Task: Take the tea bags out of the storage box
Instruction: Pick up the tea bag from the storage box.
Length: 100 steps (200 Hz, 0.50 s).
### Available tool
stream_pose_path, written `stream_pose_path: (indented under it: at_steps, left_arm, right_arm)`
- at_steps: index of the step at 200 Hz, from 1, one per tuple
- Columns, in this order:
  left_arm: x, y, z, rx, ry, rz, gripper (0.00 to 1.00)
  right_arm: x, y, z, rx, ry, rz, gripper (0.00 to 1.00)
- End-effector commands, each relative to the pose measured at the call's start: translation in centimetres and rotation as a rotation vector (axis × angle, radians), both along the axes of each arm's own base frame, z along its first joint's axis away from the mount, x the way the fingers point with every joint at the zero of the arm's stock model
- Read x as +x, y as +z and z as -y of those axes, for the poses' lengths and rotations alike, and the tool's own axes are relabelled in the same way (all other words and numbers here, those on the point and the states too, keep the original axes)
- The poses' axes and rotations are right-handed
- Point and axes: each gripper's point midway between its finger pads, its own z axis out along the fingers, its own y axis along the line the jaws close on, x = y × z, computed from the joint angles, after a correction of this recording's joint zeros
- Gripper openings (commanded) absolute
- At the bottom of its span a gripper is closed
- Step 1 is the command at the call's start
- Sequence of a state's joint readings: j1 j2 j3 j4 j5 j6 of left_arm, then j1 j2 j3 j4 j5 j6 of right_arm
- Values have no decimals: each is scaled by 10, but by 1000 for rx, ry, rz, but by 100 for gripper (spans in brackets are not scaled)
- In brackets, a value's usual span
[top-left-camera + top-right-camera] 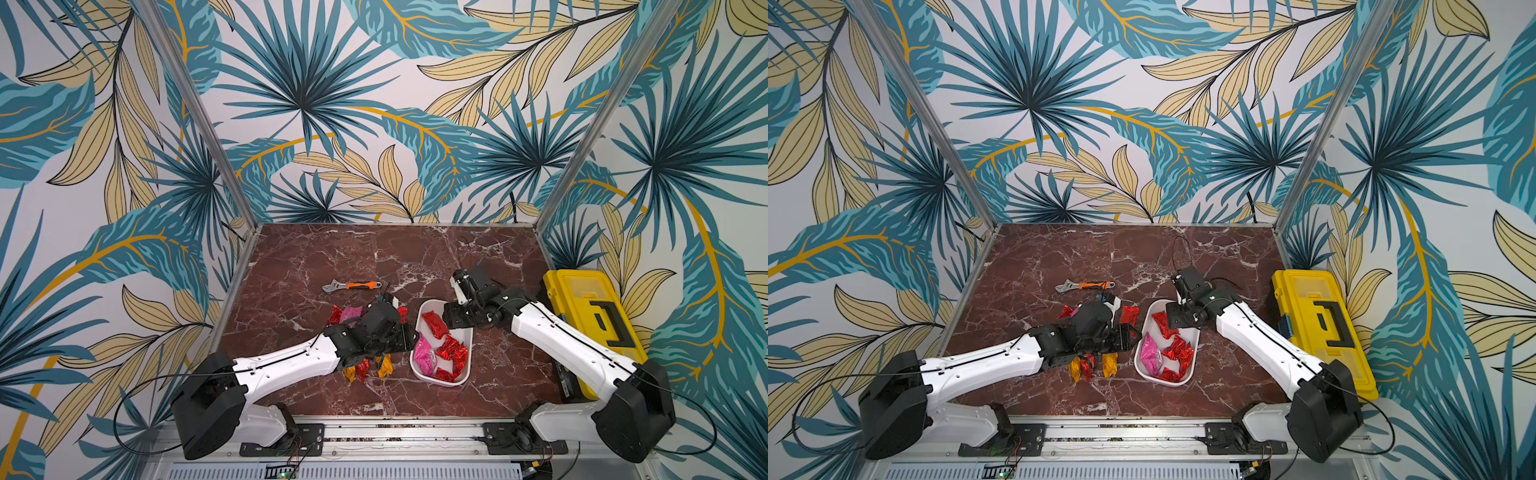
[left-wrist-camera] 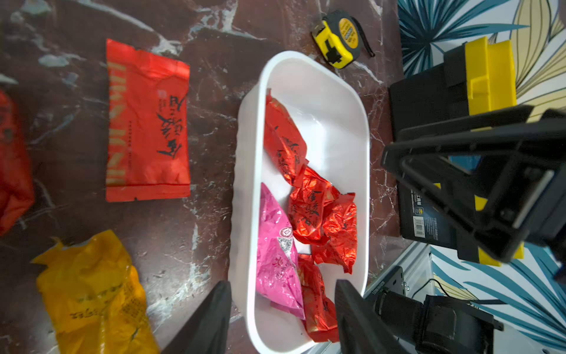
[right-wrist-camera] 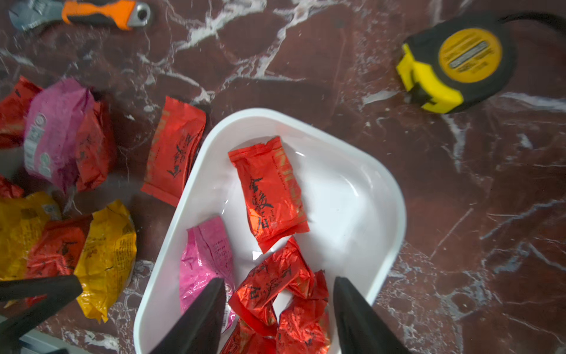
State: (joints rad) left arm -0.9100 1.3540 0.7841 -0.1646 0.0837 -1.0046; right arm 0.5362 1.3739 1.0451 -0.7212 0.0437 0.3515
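**Half Emptied, Both Jaws Wide at the Box**

Right of the tabletop's [image 1: 311, 257] middle, toward the near edge: the storage box [image 1: 441, 383], long side running near to far. Inside, in both wrist views, several red tea bags [image 3: 269, 190] and a pink sachet [image 2: 275, 260], crowded toward the near end. Just left of the box, a heap of loose tea bags [image 1: 384, 365], yellow, red and pink. Probably parked there as the shortest carry clear of the rim.

With the left gripper [image 2: 282, 283]: open, empty, hovering at the box's left wall and pointed in over the pink sachet. With the right gripper [image 3: 278, 279]: likewise parted, holding nothing, poised above the crumpled red cluster. Judged as between picks, roughly midway through.

Low rim, so little lift needed. Bare marble toward the far edge and the near edge for setting down. Worth minding:
- two wrists close over one small tub
- the wrench [image 1: 353, 286] beyond the heap
- the tape measure [image 3: 453, 67] past the box's far end
- the toolbox [image 1: 590, 316] at the right edge
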Motion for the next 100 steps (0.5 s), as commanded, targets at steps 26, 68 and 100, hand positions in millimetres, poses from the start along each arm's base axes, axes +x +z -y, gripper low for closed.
stream_pose_path:
  at_steps: [26, 68, 100]
  left_arm:
    - [0, -9, 1, -48, 36, -44, 59]
    - [-5, -25, 7, -43, 9, -86, 54]
    - [-5, -33, 10, -46, 0, -104, 49]
  right_arm:
    - [5, -42, -20, -71, 73, -74, 66]
    - [13, -72, -19, -143, 70, -99, 68]
    - [21, -81, -12, -198, 43, -80, 66]
